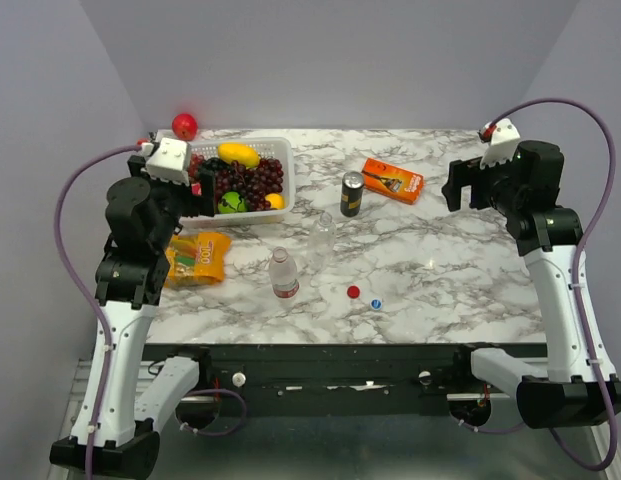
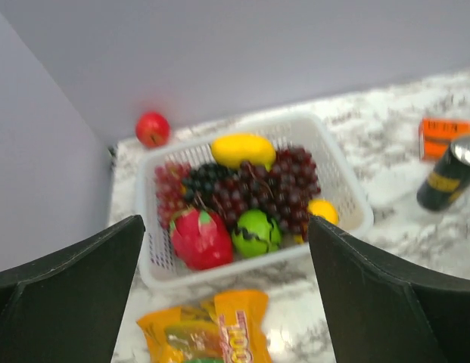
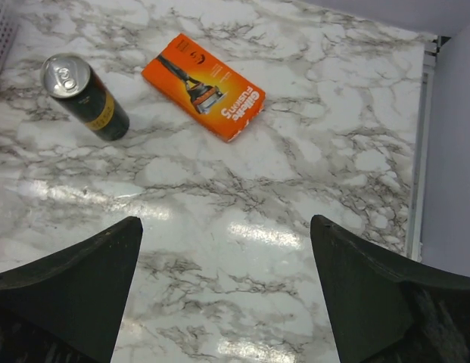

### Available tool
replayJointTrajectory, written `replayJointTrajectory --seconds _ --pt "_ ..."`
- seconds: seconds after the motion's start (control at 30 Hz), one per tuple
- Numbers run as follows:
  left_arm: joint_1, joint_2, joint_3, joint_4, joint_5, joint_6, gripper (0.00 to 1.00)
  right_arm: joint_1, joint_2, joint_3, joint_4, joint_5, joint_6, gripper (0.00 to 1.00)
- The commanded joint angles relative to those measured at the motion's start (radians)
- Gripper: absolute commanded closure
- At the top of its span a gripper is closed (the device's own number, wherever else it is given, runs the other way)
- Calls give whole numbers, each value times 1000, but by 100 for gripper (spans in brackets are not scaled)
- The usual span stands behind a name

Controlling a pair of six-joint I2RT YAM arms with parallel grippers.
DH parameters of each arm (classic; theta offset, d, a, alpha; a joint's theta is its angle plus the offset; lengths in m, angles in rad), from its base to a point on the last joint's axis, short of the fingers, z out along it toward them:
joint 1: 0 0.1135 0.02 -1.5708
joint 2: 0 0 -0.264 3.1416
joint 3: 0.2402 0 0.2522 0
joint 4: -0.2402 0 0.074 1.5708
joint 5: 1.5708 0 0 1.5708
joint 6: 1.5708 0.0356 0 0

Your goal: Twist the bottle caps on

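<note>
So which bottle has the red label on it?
The nearer bottle, on the left, has the red-and-white band. The other bottle, behind it and to the right, is plain clear plastic.

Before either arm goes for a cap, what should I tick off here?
1. Left pincer open and empty: ok.
2. Right pincer open and empty: ok.
3. Red cap and blue cap lying free on the table, close together: ok.
4. Labelled bottle and plain bottle standing: ok.
5. Which way up the caps lie: cannot tell.
</note>
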Motion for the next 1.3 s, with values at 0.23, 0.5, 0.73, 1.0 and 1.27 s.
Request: replayJointTrajectory --seconds 0.23,0.5,0.73,1.0,1.27 --pt "2 -135 -111 -225 143 13 1 415 89 284 -246 -429 -369 2" --pt "51 -145 -36 -443 432 86 9 811 302 350 -190 -360 -423 9" --pt "102 -239 -5 -487 418 10 1 953 415 327 -58 -315 -402 11" --pt "151 -303 -36 -525 413 5 1 957 533 372 -13 -326 -316 17" --pt "181 -306 -45 -516 448 -15 1 959 596 378 18 -320 -261 22"
